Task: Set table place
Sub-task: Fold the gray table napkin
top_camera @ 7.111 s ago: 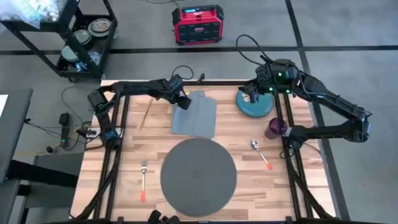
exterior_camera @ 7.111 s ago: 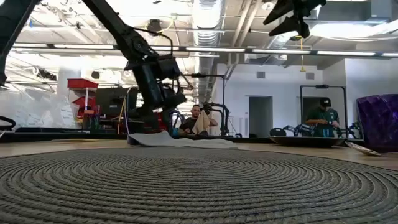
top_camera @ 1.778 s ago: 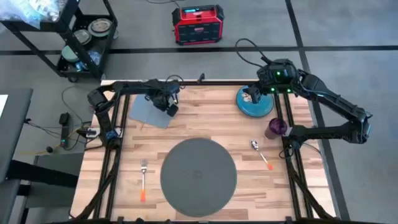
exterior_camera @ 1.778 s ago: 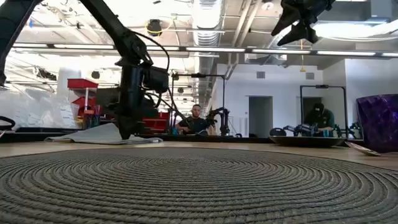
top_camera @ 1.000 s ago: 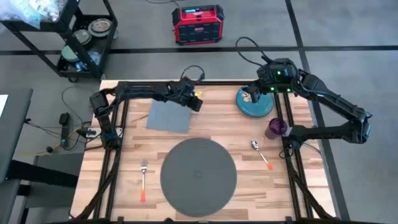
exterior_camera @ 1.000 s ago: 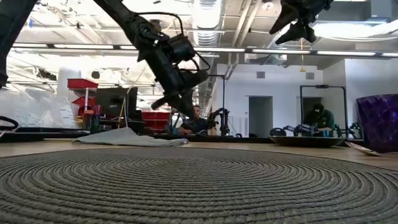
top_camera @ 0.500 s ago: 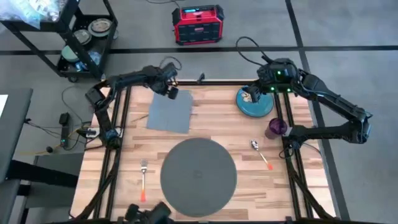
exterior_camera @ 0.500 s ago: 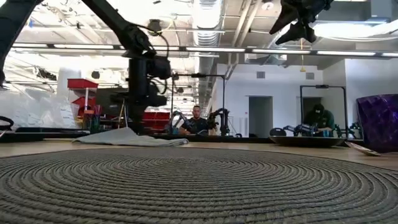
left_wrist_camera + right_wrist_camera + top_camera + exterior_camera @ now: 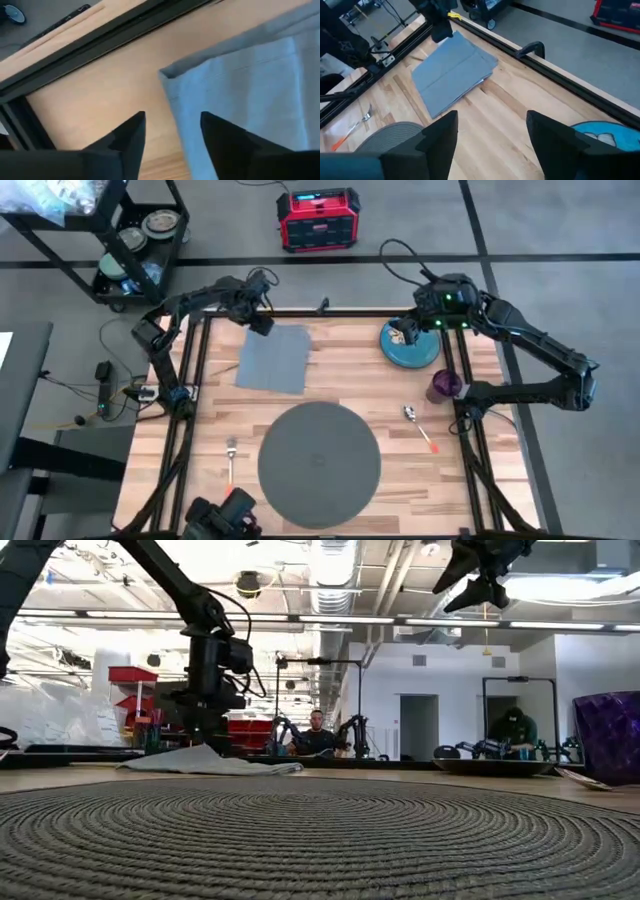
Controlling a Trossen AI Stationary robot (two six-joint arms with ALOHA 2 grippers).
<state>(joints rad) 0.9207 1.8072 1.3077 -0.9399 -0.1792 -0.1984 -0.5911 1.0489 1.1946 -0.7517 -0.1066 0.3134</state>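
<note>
The light wood worktop (image 9: 330, 370) carries the round dark grey placemat (image 9: 319, 464) at its near middle. A folded grey napkin (image 9: 273, 361) lies beyond it. The left end effector (image 9: 257, 318), fingers apart, hovers over the napkin's far corner. The right end effector (image 9: 403, 333), fingers apart and empty, hangs above the teal plate (image 9: 410, 346).

The floor (image 9: 560, 240) around the work area is grey, with dark lines across it. A red box-shaped device (image 9: 317, 218) stands on it, and a black shelf cart (image 9: 120, 240) is near. Behind, long ceiling lights (image 9: 300, 618), silver ducts (image 9: 335, 565), white walls (image 9: 400, 690) and two people (image 9: 318, 732) show.
</note>
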